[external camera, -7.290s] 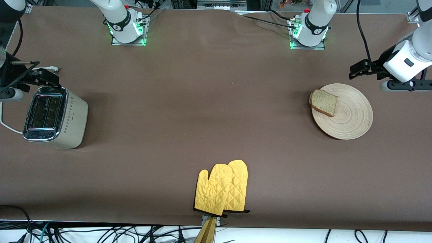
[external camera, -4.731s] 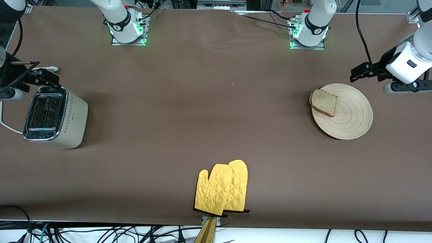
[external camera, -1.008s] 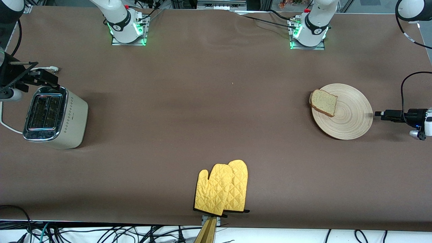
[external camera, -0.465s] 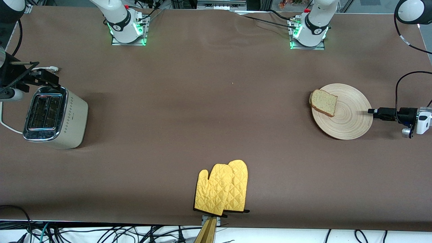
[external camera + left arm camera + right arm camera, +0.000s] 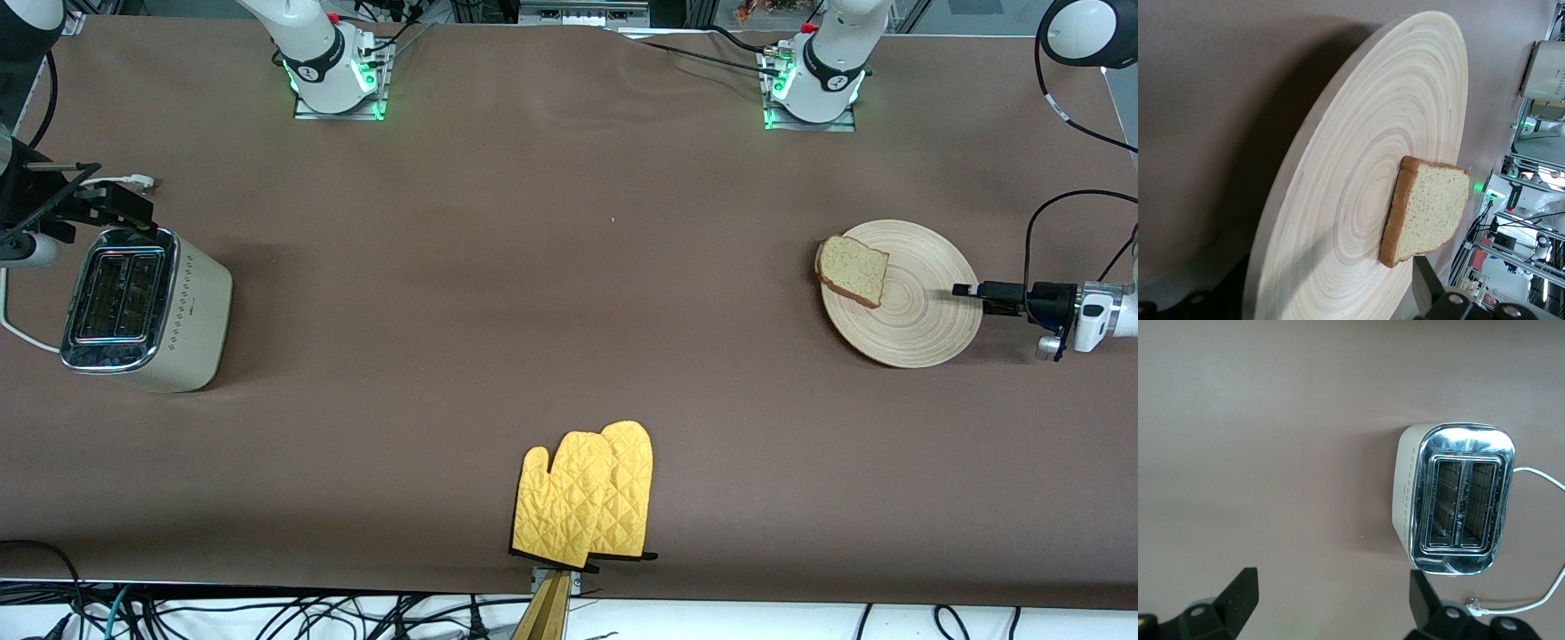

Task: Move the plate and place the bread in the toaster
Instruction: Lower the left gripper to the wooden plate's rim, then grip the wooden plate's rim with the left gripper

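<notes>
Brown cloth covers the table [image 5: 533,293] from end to end.

At the right arm's end stands the toaster [image 5: 147,307], its chrome top and two slots facing up, its white cord [image 5: 18,333] trailing off the side. The right gripper [image 5: 89,203] waits high in the air, well above the toaster, fingers spread wide and holding nothing; the right wrist view shows the toaster [image 5: 1455,497] with both slots clear.

At the table's middle, close to the edge nearest the front camera, lies a pair of yellow oven mitts [image 5: 582,507], well apart from everything else.

Toward the left arm's end rests the plate [image 5: 925,320]. The bread [image 5: 853,269] lies on the plate's rim on the side toward the toaster, overhanging slightly. The left gripper [image 5: 965,291] is low at the plate's outer rim, fingers wide apart on either side of the edge, not clamped; the left wrist view shows the plate [image 5: 1358,167] and bread [image 5: 1428,207] directly ahead.
</notes>
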Controlling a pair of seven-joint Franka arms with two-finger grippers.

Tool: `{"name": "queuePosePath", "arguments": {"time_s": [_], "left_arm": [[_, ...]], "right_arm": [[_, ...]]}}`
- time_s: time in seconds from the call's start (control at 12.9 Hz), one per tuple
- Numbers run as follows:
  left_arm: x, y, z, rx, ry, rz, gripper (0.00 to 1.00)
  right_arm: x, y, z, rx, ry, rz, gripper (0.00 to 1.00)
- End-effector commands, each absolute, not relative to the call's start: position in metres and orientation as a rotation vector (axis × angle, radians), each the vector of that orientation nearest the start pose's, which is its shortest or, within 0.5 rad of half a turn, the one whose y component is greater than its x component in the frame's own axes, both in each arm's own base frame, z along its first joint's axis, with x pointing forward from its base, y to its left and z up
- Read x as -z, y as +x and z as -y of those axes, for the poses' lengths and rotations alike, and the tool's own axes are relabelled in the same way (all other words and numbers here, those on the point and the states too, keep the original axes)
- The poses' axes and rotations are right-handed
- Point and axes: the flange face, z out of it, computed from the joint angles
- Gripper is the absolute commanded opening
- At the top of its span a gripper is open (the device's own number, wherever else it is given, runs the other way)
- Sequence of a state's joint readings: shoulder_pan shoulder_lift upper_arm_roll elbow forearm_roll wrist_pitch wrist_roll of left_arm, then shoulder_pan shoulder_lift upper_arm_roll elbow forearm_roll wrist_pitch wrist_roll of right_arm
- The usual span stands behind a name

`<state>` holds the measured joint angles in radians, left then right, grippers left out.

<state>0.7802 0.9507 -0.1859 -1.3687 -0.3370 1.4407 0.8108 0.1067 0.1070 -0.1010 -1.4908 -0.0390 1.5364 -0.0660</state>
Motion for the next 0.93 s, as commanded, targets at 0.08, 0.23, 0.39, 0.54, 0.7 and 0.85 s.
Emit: {"name": "queuePosePath", "arguments": {"time_s": [0.08, 0.23, 0.39, 0.54, 0.7, 0.85], "left_arm": [[-0.128, 0.531, -0.33, 0.329, 2.145, 0.162, 0.78], [-0.122, 0.529, -0.33, 0.331, 2.137, 0.167, 0.63], [-0.119, 0.528, -0.329, 0.306, 2.129, 0.21, 0.45], [-0.11, 0.526, -0.328, 0.3, 2.115, 0.227, 0.34], [-0.104, 0.526, -0.328, 0.293, 2.121, 0.231, 0.21], [-0.101, 0.527, -0.331, 0.279, 2.141, 0.224, 0.08]], "right_arm": [[-0.604, 0.582, 0.0, -0.104, -3.179, 0.124, 1.0], [-0.604, 0.582, 0.002, -0.1, -3.182, 0.119, 1.0], [-0.604, 0.582, 0.002, -0.1, -3.182, 0.117, 1.0], [-0.605, 0.582, 0.0, -0.099, -3.181, 0.121, 1.0], [-0.605, 0.582, 0.0, -0.097, -3.182, 0.121, 1.0], [-0.604, 0.582, 0.0, -0.104, -3.181, 0.121, 1.0]]}}
